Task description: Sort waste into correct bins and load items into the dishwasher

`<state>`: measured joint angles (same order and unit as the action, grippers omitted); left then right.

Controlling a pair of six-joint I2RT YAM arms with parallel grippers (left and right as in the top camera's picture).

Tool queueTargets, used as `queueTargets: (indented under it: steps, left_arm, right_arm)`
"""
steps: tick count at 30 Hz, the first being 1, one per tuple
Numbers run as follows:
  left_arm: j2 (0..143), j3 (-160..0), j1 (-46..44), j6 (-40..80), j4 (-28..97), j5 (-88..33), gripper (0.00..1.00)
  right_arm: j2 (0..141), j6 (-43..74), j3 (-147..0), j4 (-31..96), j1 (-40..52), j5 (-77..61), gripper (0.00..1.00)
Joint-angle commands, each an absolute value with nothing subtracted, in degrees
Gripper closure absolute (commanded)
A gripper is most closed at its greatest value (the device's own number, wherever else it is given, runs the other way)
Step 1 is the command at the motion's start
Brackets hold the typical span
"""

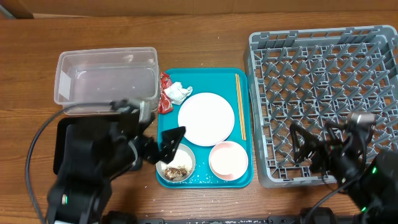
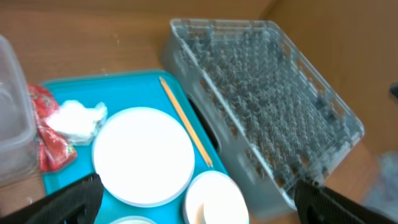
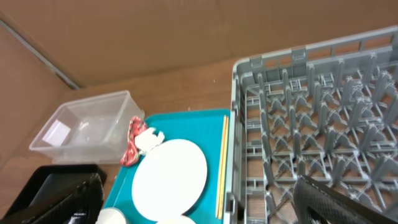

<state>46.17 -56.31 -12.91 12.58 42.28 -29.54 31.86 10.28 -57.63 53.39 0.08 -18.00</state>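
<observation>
- Two grippers are spread wide and hold nothing. The left gripper (image 1: 171,147) hovers high above the area by the small white bowl (image 1: 176,167), and the right gripper (image 1: 309,152) hangs over the near edge of the dish rack (image 1: 323,74).
- Everything to be sorted lies on the teal tray (image 1: 249,124). The red wrapper (image 1: 165,93) and napkin (image 1: 178,92) touch at its far-left corner, beside the clear tub (image 1: 106,78). The plate (image 1: 206,118) is central, the chopsticks (image 1: 240,112) lie along the right wall, and the pink-lined bowl (image 1: 228,160) sits near-right.
- A tilted rim grasp could spill the white bowl's rice and scraps before it reaches the black tray (image 1: 61,149), which the left arm half hides.
- One pinch could take wrapper and napkin together and mix the bins.
- The chopsticks lie flat by the wall, so fingers may slip or roll them.
- The flat plate could slide into the pink-lined bowl.
</observation>
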Motion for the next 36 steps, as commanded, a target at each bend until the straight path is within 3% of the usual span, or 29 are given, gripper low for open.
queueTargets:
  steps: [1,6,9,11,16,18,23,28,32,36]
  left_arm:
    - [52.77,-64.25,-16.56,7.81,46.33,-31.73,0.0]
    - [60.2,-66.61,-20.1,12.47,45.08,-40.99,0.0]
    - [63.79,-66.61,-22.63,11.33,45.78,-40.75,0.0]
    - [66.13,-66.61,-25.71,11.29,47.99,-36.12,0.0]
    - [72.29,-66.5,-37.36,16.27,56.05,-8.93,0.0]
    - [74.78,-66.39,-40.42,18.59,56.88,-5.67,0.01]
    - [81.71,-66.04,-45.89,19.38,56.12,-4.69,0.27]
    - [89.17,-66.0,-49.17,20.4,54.83,-1.5,0.3]
    - [93.58,-66.0,-49.5,20.51,52.34,-2.61,0.41]
    - [94.96,-66.08,-49.39,20.84,52.36,-2.98,0.8]
  right_arm:
    - [37.15,10.31,-63.94,55.72,-0.08,-20.73,0.0]
    - [42.19,10.31,-65.6,57.1,-0.08,-29.78,0.0]
    - [43.99,10.37,-65.6,57.56,-0.1,-29.61,0.0]
    - [45.28,12.62,-65.6,57.56,-0.1,-28.91,0.0]
    - [48.97,19.75,-65.6,58.06,-0.1,-22.5,0.0]
    - [50.26,21.28,-65.6,58.5,-0.1,-21.34,0.0]
    - [53.23,21.28,-65.6,59.53,-0.1,-21.23,0.0]
    - [54.46,21.28,-65.6,60.62,-0.08,-21.26,0.0]
    - [54.46,21.28,-65.6,61.04,-0.08,-21.23,0.0]
    - [54.46,21.23,-65.6,62.28,-0.08,-21.23,0.0]
